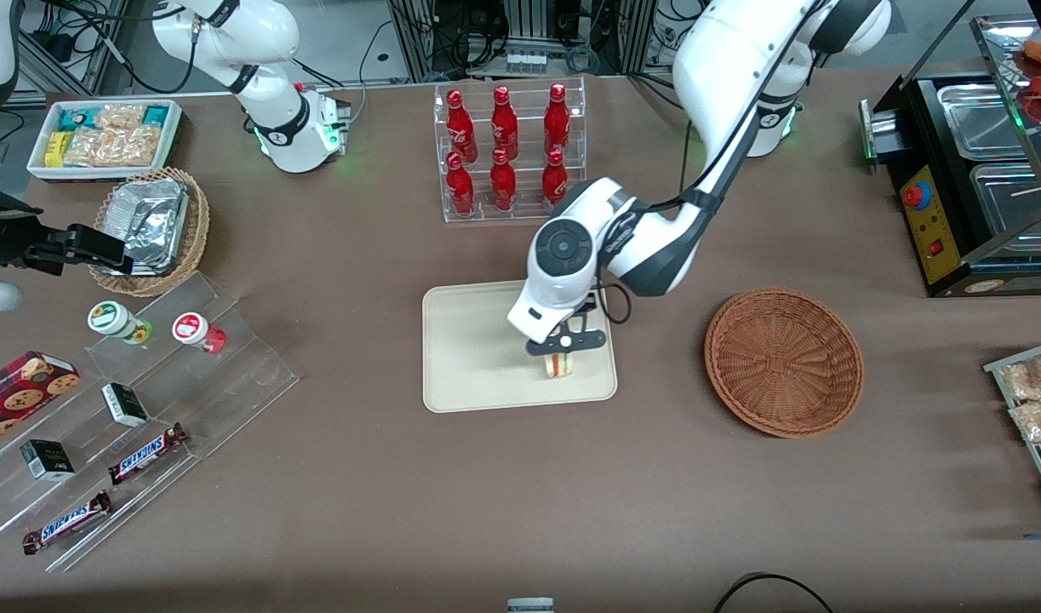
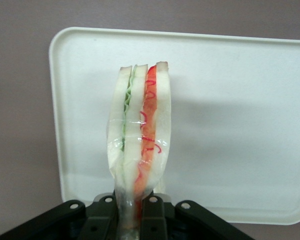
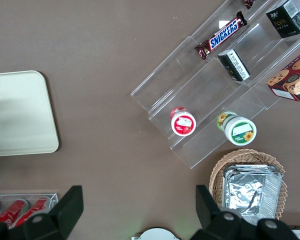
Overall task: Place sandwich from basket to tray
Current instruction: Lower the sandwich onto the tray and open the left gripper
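Sandwich (image 1: 558, 364), a pale bread wedge with green and red filling layers, is held upright over the cream tray (image 1: 469, 375), near the tray edge closest to the front camera. It is pinched at one end between the closed fingers of the left arm's gripper (image 1: 563, 342), seen clearly in the wrist view (image 2: 132, 212). The reddish-brown woven basket (image 1: 784, 362) is set apart from the tray, toward the working arm's end of the table.

A brown-covered table (image 1: 358, 477) fronts metal framing (image 1: 529, 34) with cables.
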Motion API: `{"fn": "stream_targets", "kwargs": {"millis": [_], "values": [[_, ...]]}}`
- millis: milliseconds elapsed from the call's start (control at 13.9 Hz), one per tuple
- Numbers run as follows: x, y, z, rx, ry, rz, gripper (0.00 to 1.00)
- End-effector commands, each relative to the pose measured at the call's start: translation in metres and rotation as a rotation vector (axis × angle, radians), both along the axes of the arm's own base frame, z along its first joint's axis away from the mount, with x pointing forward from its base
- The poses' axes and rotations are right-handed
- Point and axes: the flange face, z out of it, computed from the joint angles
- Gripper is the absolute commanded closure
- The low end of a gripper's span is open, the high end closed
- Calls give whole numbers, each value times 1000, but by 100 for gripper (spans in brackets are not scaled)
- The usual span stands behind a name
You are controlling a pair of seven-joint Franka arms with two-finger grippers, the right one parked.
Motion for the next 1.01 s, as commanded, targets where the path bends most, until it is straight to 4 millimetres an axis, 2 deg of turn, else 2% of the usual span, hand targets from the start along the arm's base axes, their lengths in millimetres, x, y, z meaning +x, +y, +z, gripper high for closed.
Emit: {"fn": "stream_targets", "kwargs": {"millis": [0, 216, 648, 720, 792, 864, 936], "values": [[0, -32, -10, 6, -10, 23, 100], [-3, -46, -23, 3, -10, 10, 100], [-2, -45, -39, 16, 0, 56, 100], [-2, -45, -40, 17, 1, 56, 72], [-2, -45, -43, 18, 4, 55, 9], [-3, -46, -43, 19, 3, 54, 0], [-3, -45, -42, 23, -3, 52, 0]]}}
